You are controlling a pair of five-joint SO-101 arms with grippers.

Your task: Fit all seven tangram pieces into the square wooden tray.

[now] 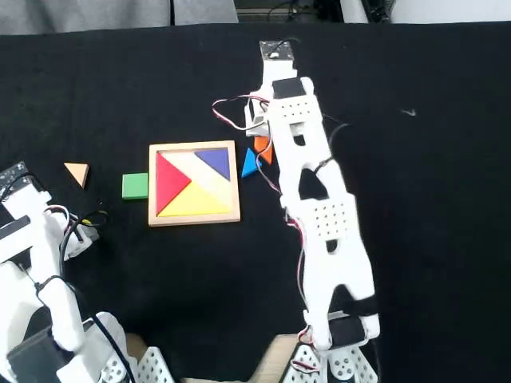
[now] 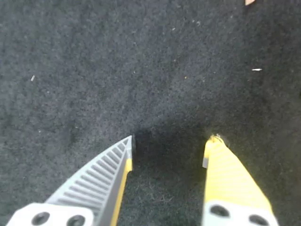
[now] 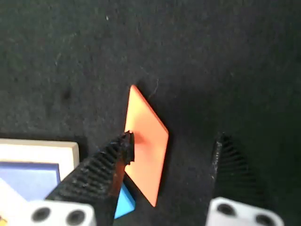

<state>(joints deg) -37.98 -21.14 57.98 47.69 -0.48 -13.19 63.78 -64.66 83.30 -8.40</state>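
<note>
The right gripper (image 3: 174,141) hangs open over the orange piece (image 3: 146,141).
One finger overlaps the piece's near edge and the other stands well clear. Centring the jaws across the piece first would likely give a surer pinch. It lies flat just beside the tray (image 3: 47,147) and appears to touch a blue triangle (image 3: 123,203). The left gripper (image 2: 171,146), also open, sits over bare cloth (image 2: 117,70).

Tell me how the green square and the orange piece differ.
The green square is square and lies left of the tray, with no hand near; the orange piece is a parallelogram right of the tray, beneath the open right hand. Both lie on the black cloth, outside the tray.
</note>
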